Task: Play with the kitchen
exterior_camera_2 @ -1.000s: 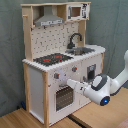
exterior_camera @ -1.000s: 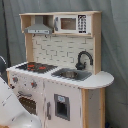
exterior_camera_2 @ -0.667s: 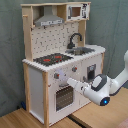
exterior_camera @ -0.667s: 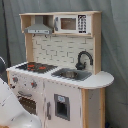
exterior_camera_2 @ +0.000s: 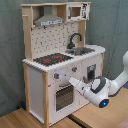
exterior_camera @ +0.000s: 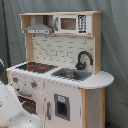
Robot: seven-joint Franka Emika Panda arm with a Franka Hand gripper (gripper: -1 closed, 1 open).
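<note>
The toy kitchen [exterior_camera_2: 60, 65] stands on the wooden floor [exterior_camera_2: 25, 119] against the grey curtain [exterior_camera_2: 10, 50]. The gripper [exterior_camera_2: 72, 81] has crept closer to the oven door [exterior_camera_2: 64, 96], apparently reaching for its handle; I cannot tell whether its fingers are parted.

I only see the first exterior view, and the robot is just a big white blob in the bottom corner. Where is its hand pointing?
Observer: In the second exterior view the gripper points at the front of the kitchen, just above the oven door.
Child: Where does it come from?
Observer: The arm reaches in from the second exterior view's right, passing in front of the cupboard under the sink.
Child: Is the oven open?
Observer: No, the oven door looks shut.
</note>
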